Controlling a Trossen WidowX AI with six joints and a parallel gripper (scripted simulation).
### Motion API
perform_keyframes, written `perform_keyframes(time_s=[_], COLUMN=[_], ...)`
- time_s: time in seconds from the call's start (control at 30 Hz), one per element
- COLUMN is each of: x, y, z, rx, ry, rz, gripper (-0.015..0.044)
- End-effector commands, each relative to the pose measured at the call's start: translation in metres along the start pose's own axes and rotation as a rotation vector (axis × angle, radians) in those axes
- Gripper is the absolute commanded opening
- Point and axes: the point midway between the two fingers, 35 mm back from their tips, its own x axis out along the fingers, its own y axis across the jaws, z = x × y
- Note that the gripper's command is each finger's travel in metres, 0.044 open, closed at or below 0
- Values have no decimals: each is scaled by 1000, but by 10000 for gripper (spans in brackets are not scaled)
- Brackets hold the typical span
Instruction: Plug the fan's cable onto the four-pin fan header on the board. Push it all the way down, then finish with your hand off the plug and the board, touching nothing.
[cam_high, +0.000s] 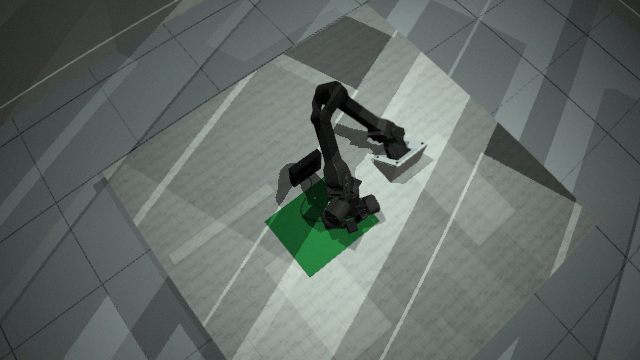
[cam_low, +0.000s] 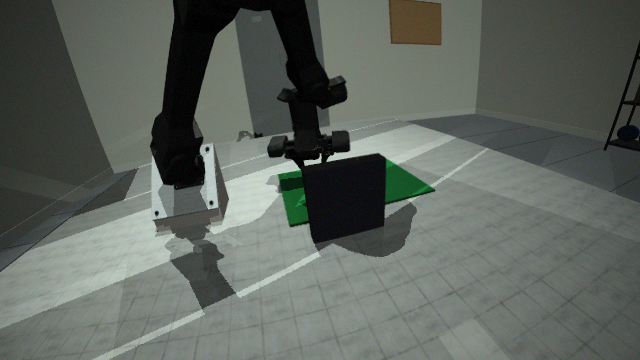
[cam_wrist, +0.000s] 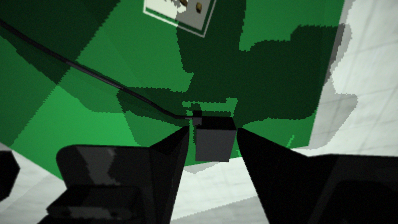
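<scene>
The cable's plug (cam_wrist: 215, 145) is a dark block over the green board (cam_high: 310, 255) (cam_low: 405, 185) (cam_wrist: 95, 132), near its edge in the wrist view. My gripper (cam_low: 313, 163) (cam_wrist: 213, 131) is partly open, with one fingertip on each side of the plug and a narrow gap showing at both sides. The thin black cable (cam_wrist: 120, 87) runs from the plug to the upper left. The header (cam_wrist: 192, 17), with gold pins in a white outline, is partly cut off at the top of the wrist view. The arm hides plug and header in the top view.
The black fan (cam_high: 305, 168) (cam_low: 345, 200) stands upright beside the board and hides part of it and the fingertips' lower ends in the exterior view. The arm's white base block (cam_high: 410, 159) (cam_low: 215, 175) stands off the board's other side.
</scene>
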Motion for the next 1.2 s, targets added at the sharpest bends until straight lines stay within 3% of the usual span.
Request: perform_keyframes(time_s=[0.0, 0.13, 0.47, 1.17], x=[0, 0, 0, -61], y=[0, 0, 0, 1], z=[0, 0, 0, -18], rx=[0, 0, 0, -4], ry=[0, 0, 0, 2], rz=[0, 0, 0, -2], gripper=[184, 79, 0, 0])
